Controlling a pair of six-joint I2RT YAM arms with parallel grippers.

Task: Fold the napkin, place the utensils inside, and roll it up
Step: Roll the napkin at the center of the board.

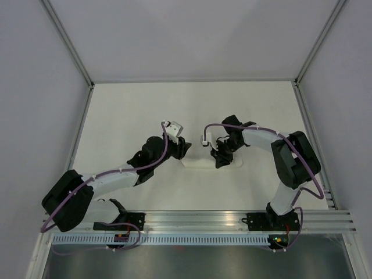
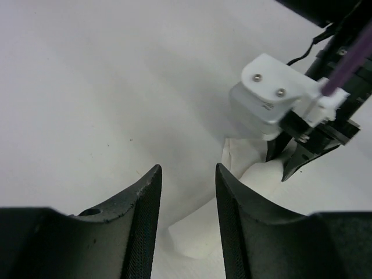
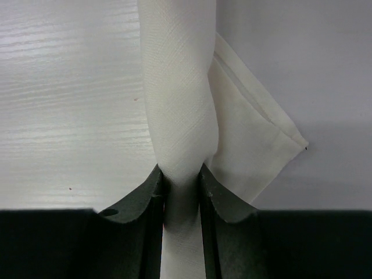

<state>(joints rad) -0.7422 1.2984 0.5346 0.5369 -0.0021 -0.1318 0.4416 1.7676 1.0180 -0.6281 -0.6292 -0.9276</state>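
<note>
Napkin (image 3: pixel 180 99) found rolled and clamped between the right jaws, a loose corner lying just right of them on the bench (image 3: pixel 70 87). Left jaws stand open, roll well below. Firm clamping is advised while that corner is tucked.

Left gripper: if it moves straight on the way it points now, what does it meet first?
Most likely the right gripper: the napkin's rolled end lies well below the open left gripper, which would pass over it, though depth is unclear. The right gripper, shut on the napkin, lies farther on.
</note>
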